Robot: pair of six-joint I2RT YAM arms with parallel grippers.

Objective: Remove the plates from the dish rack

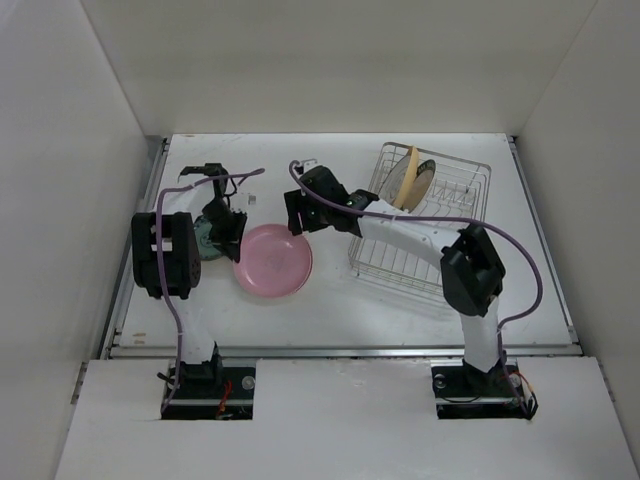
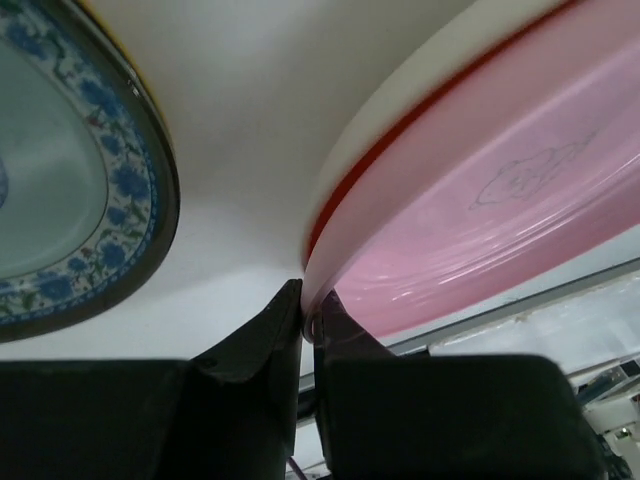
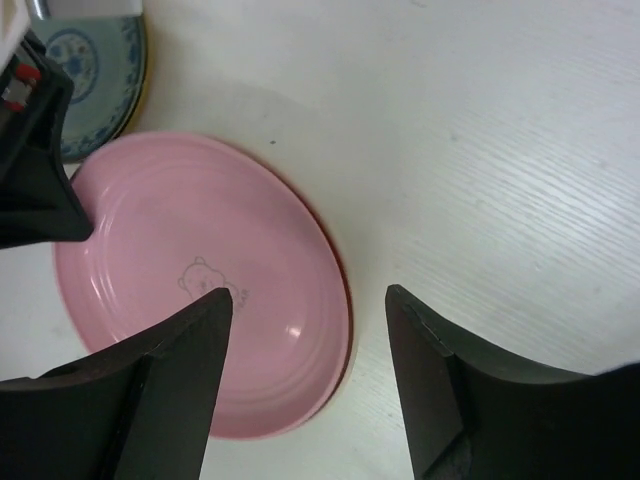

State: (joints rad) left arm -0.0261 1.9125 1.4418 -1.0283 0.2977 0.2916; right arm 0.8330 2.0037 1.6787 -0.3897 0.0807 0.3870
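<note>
The pink plate (image 1: 272,260) lies flat at the table's left middle; I cannot tell if it touches the table. My left gripper (image 1: 237,237) is shut on its left rim, with the fingertips (image 2: 290,310) pinching the edge of the plate (image 2: 500,210). My right gripper (image 1: 298,215) is open and empty above the plate's far right edge, and the plate (image 3: 200,290) shows below its spread jaws (image 3: 310,310). The wire dish rack (image 1: 452,205) stands at the right. A cream plate (image 1: 404,176) and a smaller dark-rimmed plate (image 1: 425,178) stand upright in its far left corner.
A small teal plate with a blue flower pattern (image 1: 207,240) lies on the table left of the pink plate, partly under my left arm; it also shows in the left wrist view (image 2: 60,200) and the right wrist view (image 3: 95,70). White walls enclose the table.
</note>
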